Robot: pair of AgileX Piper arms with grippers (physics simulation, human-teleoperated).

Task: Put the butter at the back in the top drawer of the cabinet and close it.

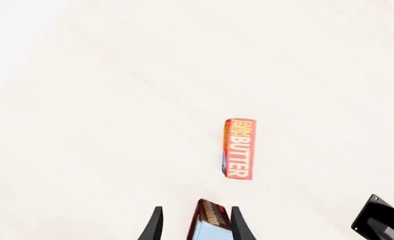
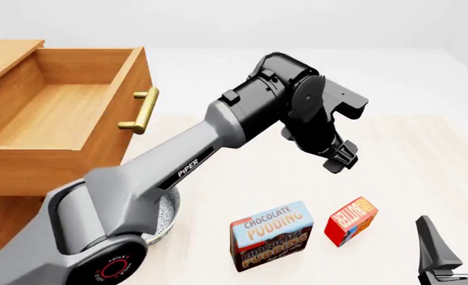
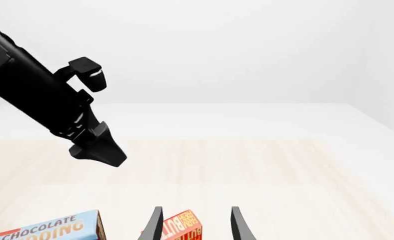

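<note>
Front view | butter (image 2: 350,221) lying by pudding box (image 2: 271,235), top drawer (image 2: 68,113) open | we judge it light, stiff; pinch broad faces | left gripper (image 2: 338,159), right gripper (image 2: 449,237) spread, empty

cabinet (image 2: 28,172): far left of the table (image 2: 424,154)
top drawer (image 2: 68,107): pulled out, uppermost
bowl (image 2: 169,208): just right of the cabinet, behind the left arm
pudding box (image 2: 271,235): right of the bowl
butter (image 2: 350,221): just right of the pudding box, apart
</note>
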